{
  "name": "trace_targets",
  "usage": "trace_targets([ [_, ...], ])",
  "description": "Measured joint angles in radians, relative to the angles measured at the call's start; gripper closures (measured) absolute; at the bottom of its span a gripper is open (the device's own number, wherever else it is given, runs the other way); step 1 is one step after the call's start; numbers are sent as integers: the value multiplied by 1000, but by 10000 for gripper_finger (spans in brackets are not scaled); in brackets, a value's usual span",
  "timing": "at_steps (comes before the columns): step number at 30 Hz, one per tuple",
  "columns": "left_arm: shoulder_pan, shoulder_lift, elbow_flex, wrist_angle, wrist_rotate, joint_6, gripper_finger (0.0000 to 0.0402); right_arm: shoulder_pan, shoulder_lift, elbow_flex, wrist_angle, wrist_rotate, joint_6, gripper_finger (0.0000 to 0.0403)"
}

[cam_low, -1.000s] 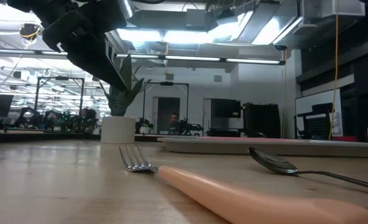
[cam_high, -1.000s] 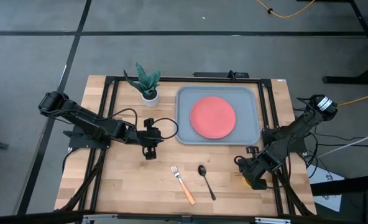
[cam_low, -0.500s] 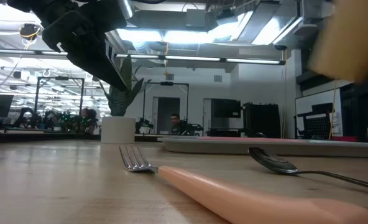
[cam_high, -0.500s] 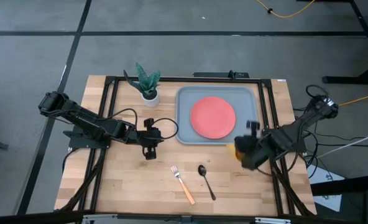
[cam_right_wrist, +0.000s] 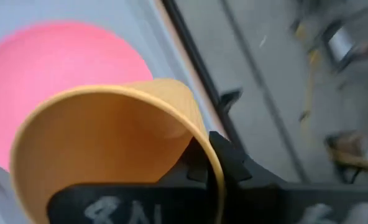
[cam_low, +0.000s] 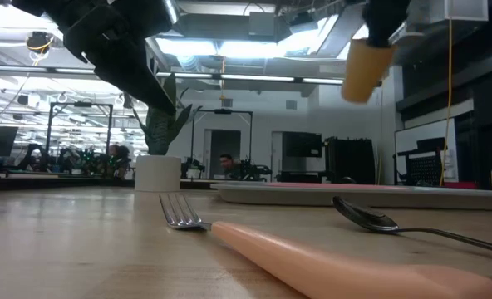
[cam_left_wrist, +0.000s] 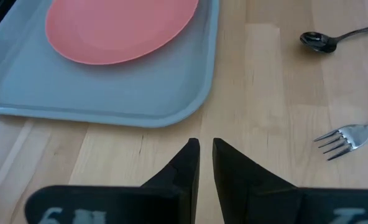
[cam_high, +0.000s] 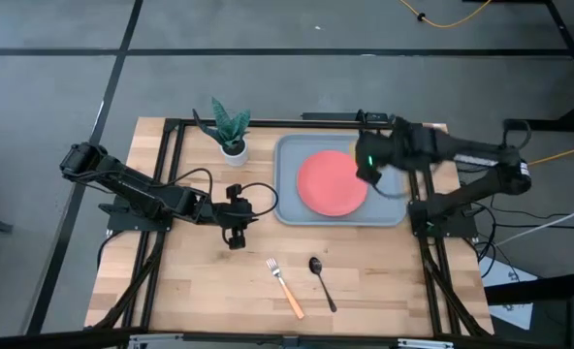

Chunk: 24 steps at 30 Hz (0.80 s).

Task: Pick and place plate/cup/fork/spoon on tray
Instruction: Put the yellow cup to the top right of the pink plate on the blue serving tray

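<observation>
The coral-red plate (cam_high: 332,182) lies flat on the blue-grey tray (cam_high: 289,208) at the far right. My right gripper (cam_high: 367,167) hovers over the tray by the plate's right edge, shut on the yellow-orange cup (cam_low: 366,71), which is high above the tray. The tan-handled fork (cam_high: 285,287) and the dark spoon (cam_high: 320,281) lie flat on the wood near the front edge. My left gripper (cam_left_wrist: 206,149) is shut and empty over the bare table left of the tray's near corner. My right gripper holds the cup by its wall at the rim (cam_right_wrist: 199,140), one finger (cam_right_wrist: 230,162) outside and the other inside the opening. The cup is lifted clear and hangs tilted below the gripper, above the tray and plate (cam_right_wrist: 53,68).
A small white pot with a green plant (cam_high: 232,131) stands at the far edge, left of the tray. Black frame rails run along the table's sides. Bare wood lies between my left gripper and the fork.
My right gripper has risen from the table's near right corner with the cup and swung toward the far edge and leftward, now over the tray beside the plate. The cup has gone from the table to high in the air.
</observation>
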Motion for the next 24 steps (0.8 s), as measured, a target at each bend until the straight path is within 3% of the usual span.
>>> trace_targets([
  [6, 0, 0, 0, 6, 0, 0, 363, -338, 2, -44, 122, -281, -205, 401],
  [10, 0, 0, 0, 9, 0, 0, 363, -478, 1, -77, 157, -352, -263, 401],
  [16, 0, 0, 0, 9, 0, -2, 363, -585, 1, -157, 180, -445, -325, 401],
  [24, -16, 0, 0, 9, 12, -2, 363, -624, 1, -266, 228, -467, -410, 402],
])
